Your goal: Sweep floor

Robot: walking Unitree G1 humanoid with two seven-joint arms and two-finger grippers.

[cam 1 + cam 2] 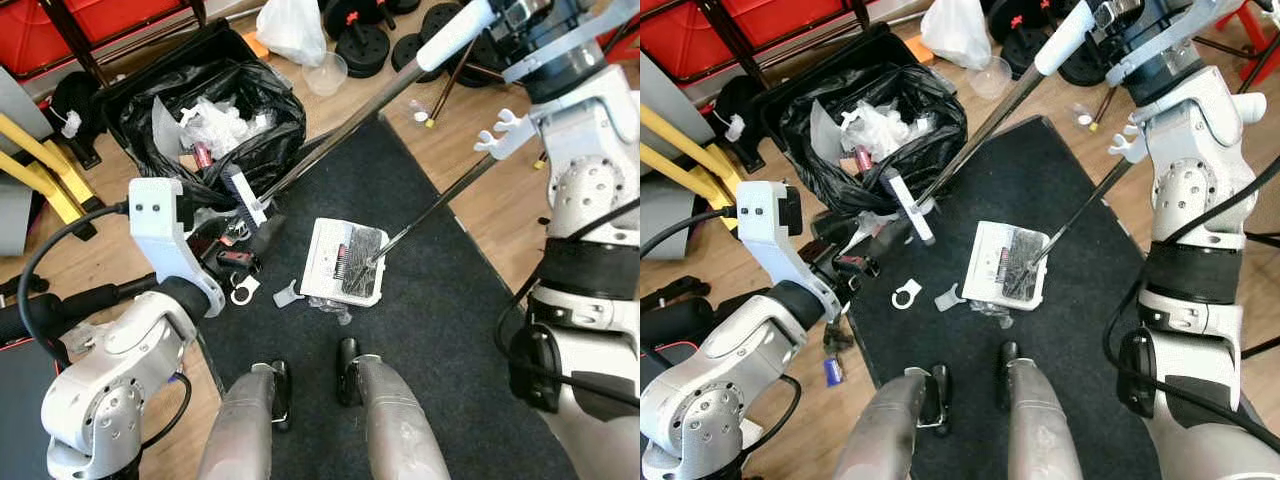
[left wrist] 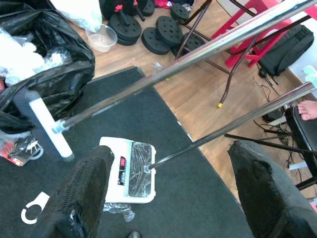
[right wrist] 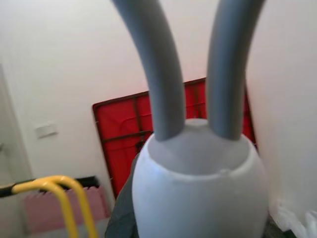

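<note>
A white long-handled dustpan (image 1: 345, 262) lies on the dark mat (image 1: 440, 330) with dark debris in it; its thin handle (image 1: 440, 205) rises toward my right arm. The broom's brush head (image 1: 245, 200) rests at the mat's edge beside the bin, and its metal pole (image 1: 340, 135) slants up to a white grip (image 1: 455, 35) by my right gripper (image 1: 540, 45) at the top right. My left gripper (image 2: 173, 151) hangs open above the mat, holding nothing. A white ring (image 1: 243, 292) and a white scrap (image 1: 287, 295) lie left of the dustpan, and crumpled plastic (image 1: 335, 308) lies in front of it.
A bin lined with a black bag (image 1: 210, 110) holds rubbish at the mat's far left corner. Weight plates (image 1: 365, 45), a clear cup (image 1: 326, 72) and a white bag (image 1: 290, 28) sit beyond. Yellow bars (image 1: 40, 170) stand left. A person's foot (image 2: 307, 109) is nearby.
</note>
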